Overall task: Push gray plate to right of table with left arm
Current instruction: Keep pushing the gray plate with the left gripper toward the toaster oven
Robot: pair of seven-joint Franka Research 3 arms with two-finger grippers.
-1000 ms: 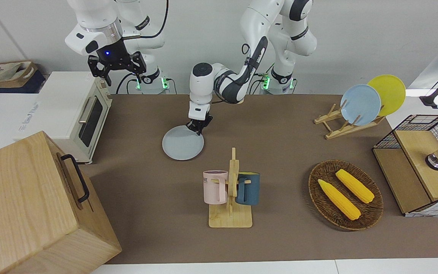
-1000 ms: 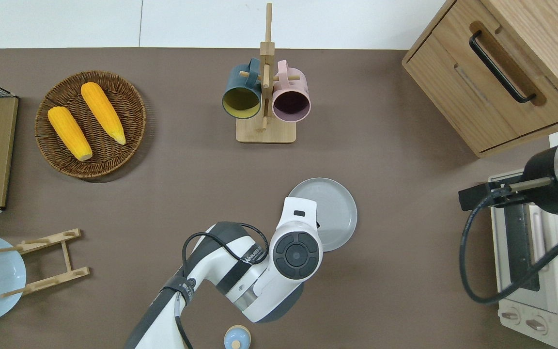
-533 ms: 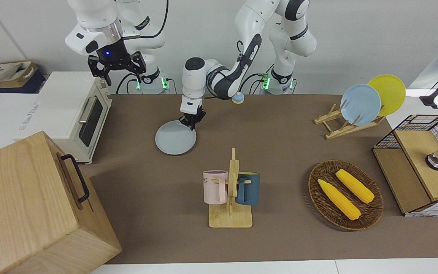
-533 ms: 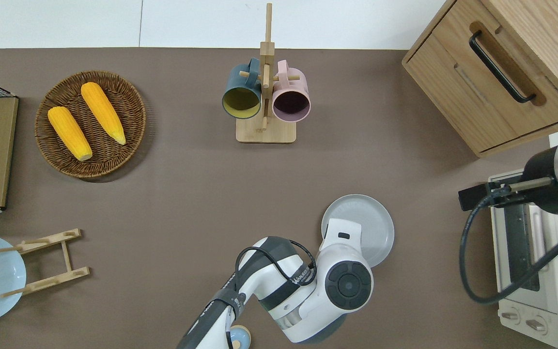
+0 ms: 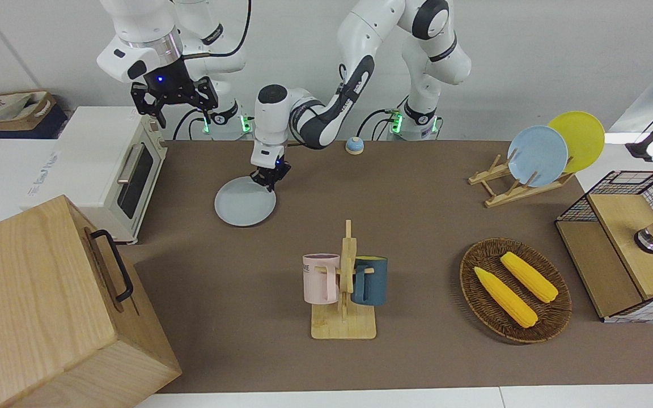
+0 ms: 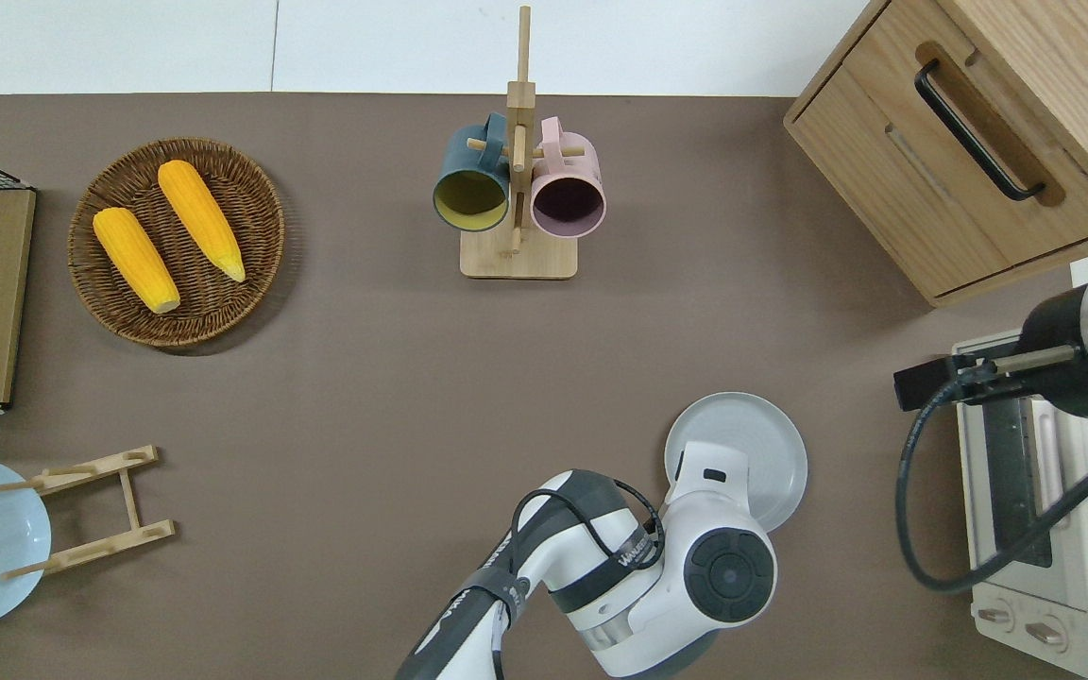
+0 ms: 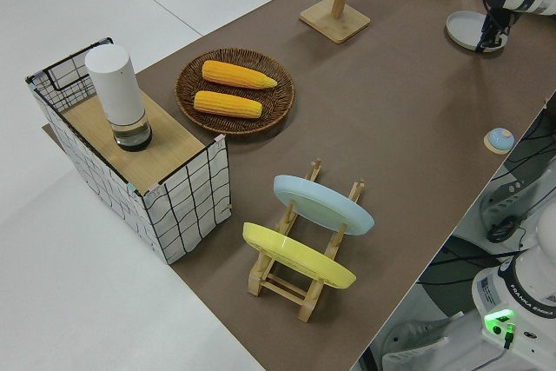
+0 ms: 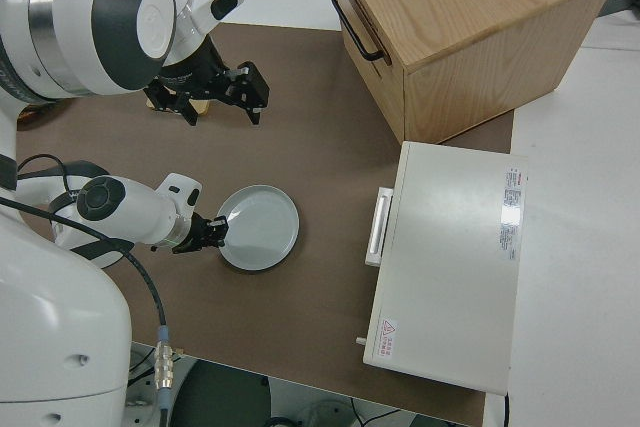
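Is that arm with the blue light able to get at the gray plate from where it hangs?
Probably yes: the right gripper is parked, and only the left gripper touches the gray plate.

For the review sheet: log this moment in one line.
left gripper on gray plate rim | plate flat on table | right arm parked

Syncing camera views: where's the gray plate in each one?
Front: gray plate upper middle, nearer the toaster oven end.
Overhead: gray plate lower area, partly under the left arm.
Left side: gray plate top corner, small.
Right side: gray plate centre, beside the toaster oven.
Shared landmark: left gripper at the plate's robot-side rim.
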